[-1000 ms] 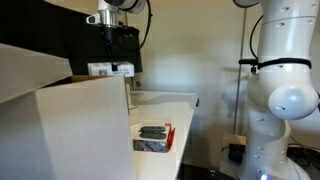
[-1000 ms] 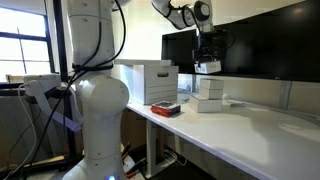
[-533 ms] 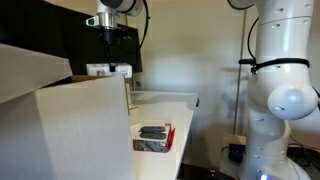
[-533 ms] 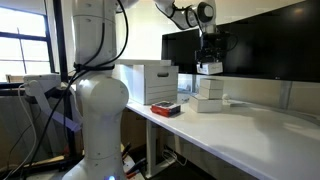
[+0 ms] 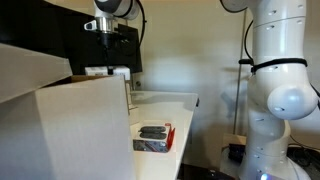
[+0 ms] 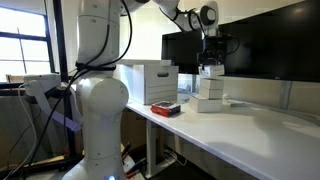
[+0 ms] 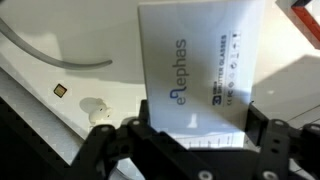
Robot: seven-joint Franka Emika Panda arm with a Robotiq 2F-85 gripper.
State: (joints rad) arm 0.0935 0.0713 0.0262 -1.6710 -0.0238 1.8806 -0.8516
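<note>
Claw (image 7: 192, 138) is clenched on a small white box (image 7: 195, 60), with a dark finger pressed against each side of it, so it's properly grasping the thing and not just hovering over it. Wrist view is where you can actually read the label: the top face says "eLephas" in blue letters running along the box. Right beside that there's a block of small black print with a little dark square mark, way too tiny for me to make out. In an exterior view the same box hangs from the claw (image 6: 210, 58) right over a stack of white boxes (image 6: 208, 95) at the back of the bench (image 6: 250, 135). It's very close to the top of the stack, and I honestly can't tell whether there's a gap or it's touching. A dark monitor (image 6: 260, 45) stands behind all that. Nearer the front edge of the bench there's a red and black item (image 6: 166, 108) lying flat, just beside a big white carton (image 6: 150, 82), well apart from the claw. Back in the wrist view, a grey cable (image 7: 60, 58) curves across the pale surface below the box, and a small square sticker (image 7: 62, 90) sits near it.
</note>
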